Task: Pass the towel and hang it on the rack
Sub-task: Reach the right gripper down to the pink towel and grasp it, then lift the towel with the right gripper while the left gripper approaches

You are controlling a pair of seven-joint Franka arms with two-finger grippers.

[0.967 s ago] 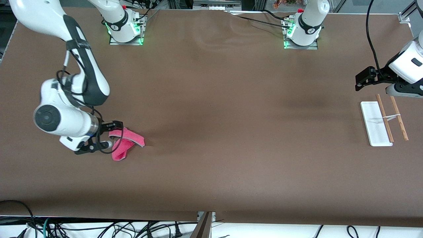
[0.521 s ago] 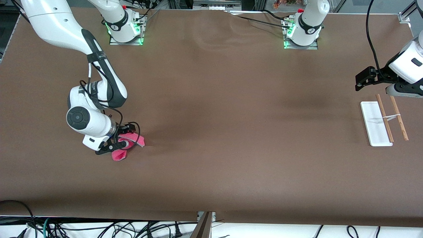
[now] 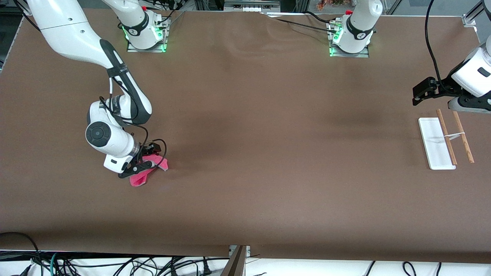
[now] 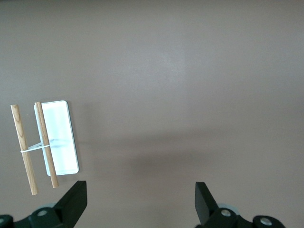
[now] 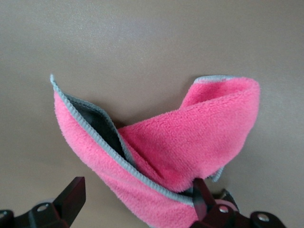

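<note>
The pink towel (image 3: 137,180) lies crumpled on the brown table near the right arm's end, with its grey edging and dark underside showing in the right wrist view (image 5: 190,137). My right gripper (image 3: 144,163) is low over it and open. Its fingers stand on either side of a fold of the cloth (image 5: 138,194) without closing on it. The rack (image 3: 435,148), a white base with two wooden rods, stands at the left arm's end (image 4: 53,142). My left gripper (image 3: 422,92) waits open over bare table beside the rack (image 4: 140,192).
The two arm bases (image 3: 145,36) (image 3: 350,40) stand along the table edge farthest from the front camera. Cables (image 3: 115,264) hang below the nearest edge. A wide stretch of brown table (image 3: 268,145) separates towel and rack.
My right arm swung in over the towel and lowered, so its open fingers now straddle the cloth. The towel has not visibly moved. The left arm has not moved.
</note>
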